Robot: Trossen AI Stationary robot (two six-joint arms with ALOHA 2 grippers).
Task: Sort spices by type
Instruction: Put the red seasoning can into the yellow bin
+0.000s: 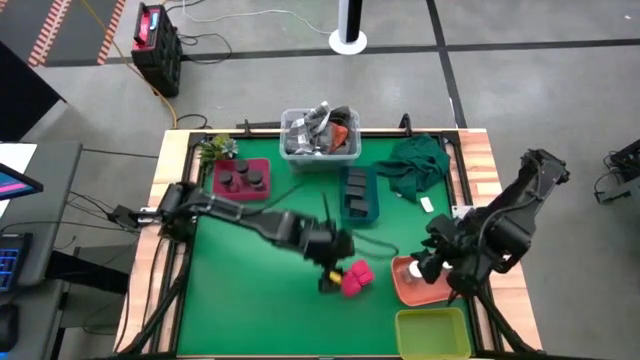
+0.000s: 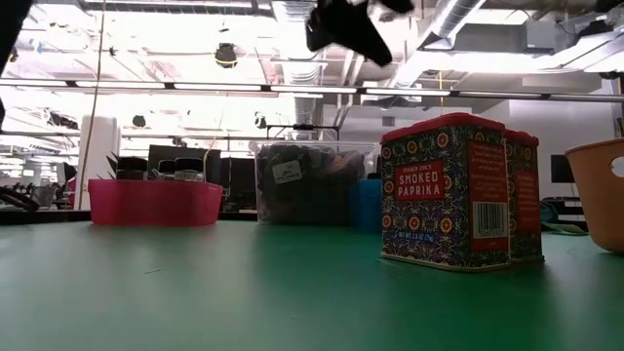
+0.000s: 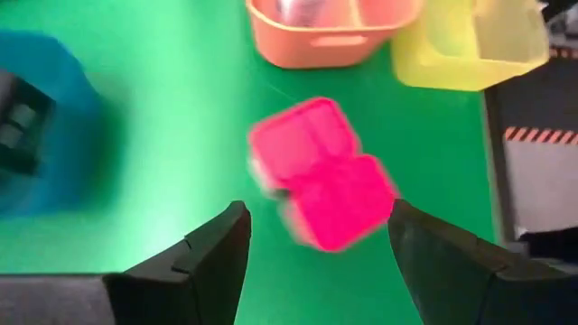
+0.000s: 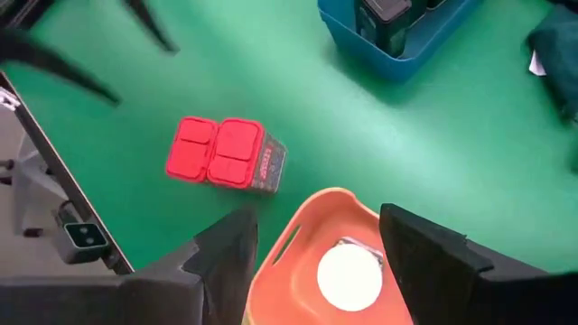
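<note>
Two bright pink-lidded paprika tins stand side by side on the green table, also in the high view and the low view. My left gripper is open above them, touching nothing; it also shows in the high view. My right gripper is open above the orange tray, which holds a white-capped jar. Dark round jars stand in the pink tray. Dark grey boxes stand in the blue tray.
A yellow tray stands at the near right corner. A clear bin of clutter is at the far edge, a green cloth at the far right, and a small plant at the far left.
</note>
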